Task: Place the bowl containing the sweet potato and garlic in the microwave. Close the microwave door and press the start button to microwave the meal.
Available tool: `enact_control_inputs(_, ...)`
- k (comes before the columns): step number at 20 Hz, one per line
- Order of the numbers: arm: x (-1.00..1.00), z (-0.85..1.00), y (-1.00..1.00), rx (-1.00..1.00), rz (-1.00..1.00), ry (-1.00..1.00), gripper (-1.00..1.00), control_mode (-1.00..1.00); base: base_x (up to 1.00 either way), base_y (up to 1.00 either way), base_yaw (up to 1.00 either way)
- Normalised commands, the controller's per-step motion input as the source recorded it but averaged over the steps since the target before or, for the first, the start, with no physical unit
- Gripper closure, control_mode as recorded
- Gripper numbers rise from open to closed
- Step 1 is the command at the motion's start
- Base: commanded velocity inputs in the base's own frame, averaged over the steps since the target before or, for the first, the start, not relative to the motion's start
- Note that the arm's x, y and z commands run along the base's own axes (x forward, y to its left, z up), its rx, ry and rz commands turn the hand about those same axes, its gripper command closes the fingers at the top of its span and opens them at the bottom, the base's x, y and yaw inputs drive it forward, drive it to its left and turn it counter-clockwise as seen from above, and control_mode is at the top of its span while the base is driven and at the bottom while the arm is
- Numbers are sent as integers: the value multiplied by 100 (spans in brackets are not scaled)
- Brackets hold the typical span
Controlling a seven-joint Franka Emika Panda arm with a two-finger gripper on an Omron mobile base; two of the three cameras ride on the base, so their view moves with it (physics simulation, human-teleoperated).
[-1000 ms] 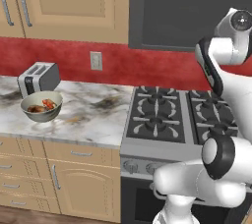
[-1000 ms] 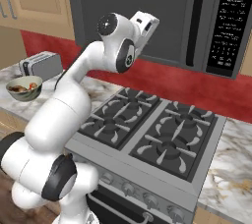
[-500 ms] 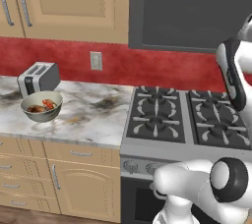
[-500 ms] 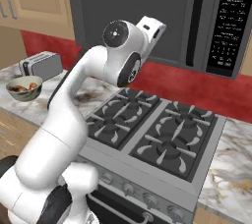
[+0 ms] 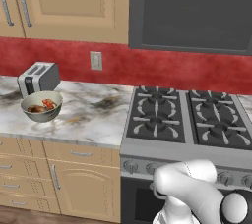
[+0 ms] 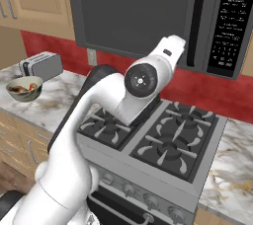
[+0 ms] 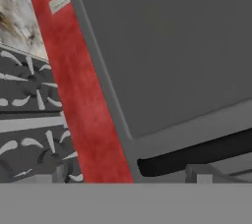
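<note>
Facing the microwave door [image 6: 133,14], shut above the stove [image 6: 163,142], my fingers stand released and empty. Its stiff black handle [image 6: 196,19] is the place to grip, I judge.

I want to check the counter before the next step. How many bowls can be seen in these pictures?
1. One grey-green bowl with red and brown food stands on the marble counter, just in front of the toaster, left of the stove. Another bowl may be hidden behind the closed microwave door.
</note>
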Motion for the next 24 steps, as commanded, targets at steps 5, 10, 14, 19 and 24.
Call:
enact_control_inputs(5, -12, 0, -33, 0, 0, 0, -100, -100, 0, 0, 0)
enact_control_inputs(10, 1, 0, -16, 0, 0, 0, 100, -100, 0, 0, 0)
enact_control_inputs(14, 3, 0, -14, 2, 0, 0, 100, -100, 0, 0, 0)
enact_control_inputs(19, 0, 0, -52, 9, 0, 0, 100, -100, 0, 0, 0)
enact_control_inputs(24, 7, 0, -58, 6, 0, 0, 100, -100, 0, 0, 0)
